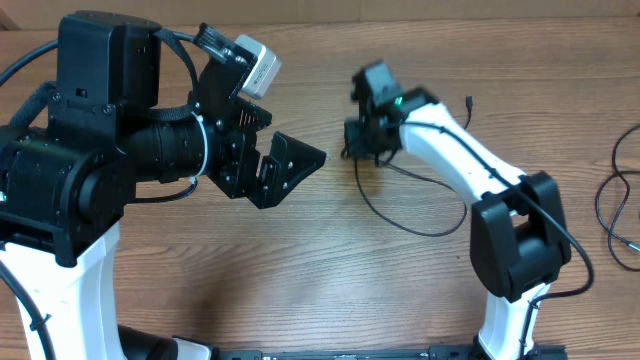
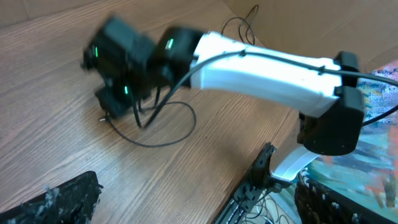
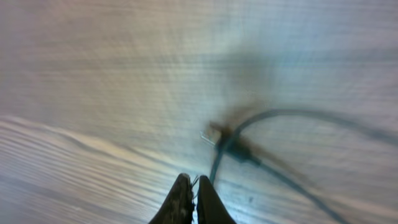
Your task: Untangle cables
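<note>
Risk entry: slipped pinch and fresh snarl, frame centre.
Idle left gripper [image 1: 298, 172], spread, left of centre; right gripper [image 3: 193, 186], tips pressed together just beside the cable [image 3: 292, 113], catch unclear. A fast pull may slip the strand, or whip its plug [image 3: 214, 134] into a fresh loop.
</note>
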